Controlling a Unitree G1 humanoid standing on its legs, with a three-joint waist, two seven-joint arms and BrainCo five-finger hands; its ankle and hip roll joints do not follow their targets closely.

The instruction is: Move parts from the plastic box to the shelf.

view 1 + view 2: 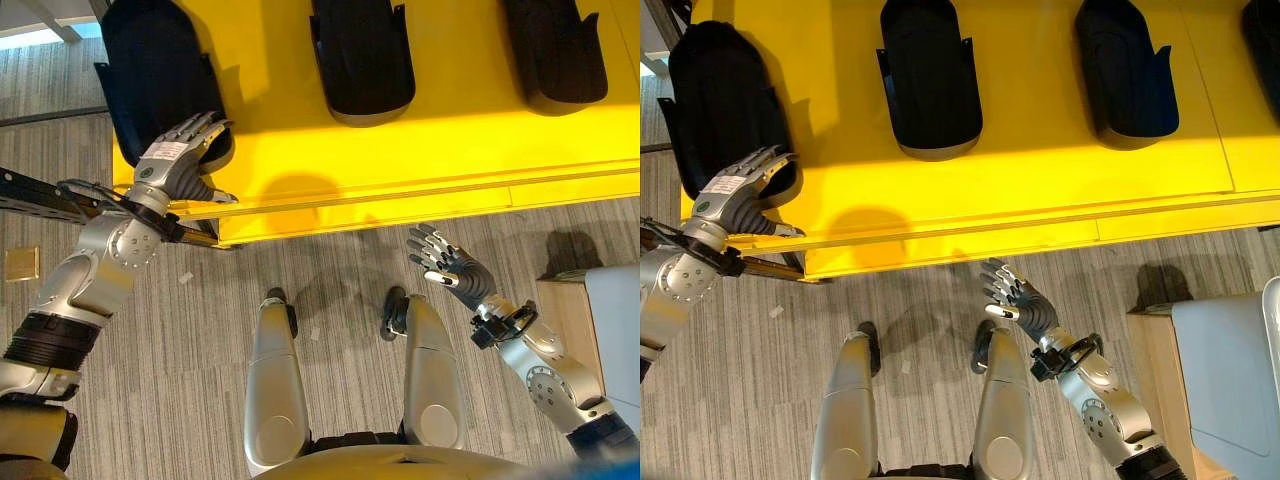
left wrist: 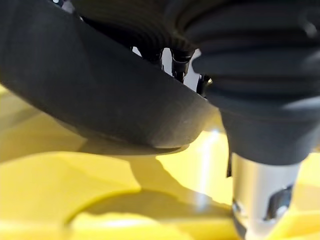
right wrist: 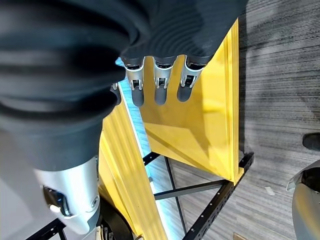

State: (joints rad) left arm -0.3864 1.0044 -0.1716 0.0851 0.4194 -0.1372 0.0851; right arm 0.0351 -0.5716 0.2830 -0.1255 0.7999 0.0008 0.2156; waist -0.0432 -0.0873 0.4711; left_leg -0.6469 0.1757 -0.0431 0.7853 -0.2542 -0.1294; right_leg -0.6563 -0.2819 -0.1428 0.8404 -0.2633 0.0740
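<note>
The yellow shelf (image 1: 1040,150) carries black parts in a row; the leftmost part (image 1: 720,100) lies at its left end under the left hand (image 1: 740,190), whose fingers are spread over the part's near edge. The right hand (image 1: 1025,305) hangs released, empty, above the floor (image 1: 910,300), beside a grey box (image 1: 1225,380) at right.

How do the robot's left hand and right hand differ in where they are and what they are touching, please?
The left hand rests on a black part at the yellow shelf end; the right hand hangs over the floor, touching nothing. The left hand reaches onto the shelf; the right hand is short of its front edge. The right hand's fingers are spread open.
</note>
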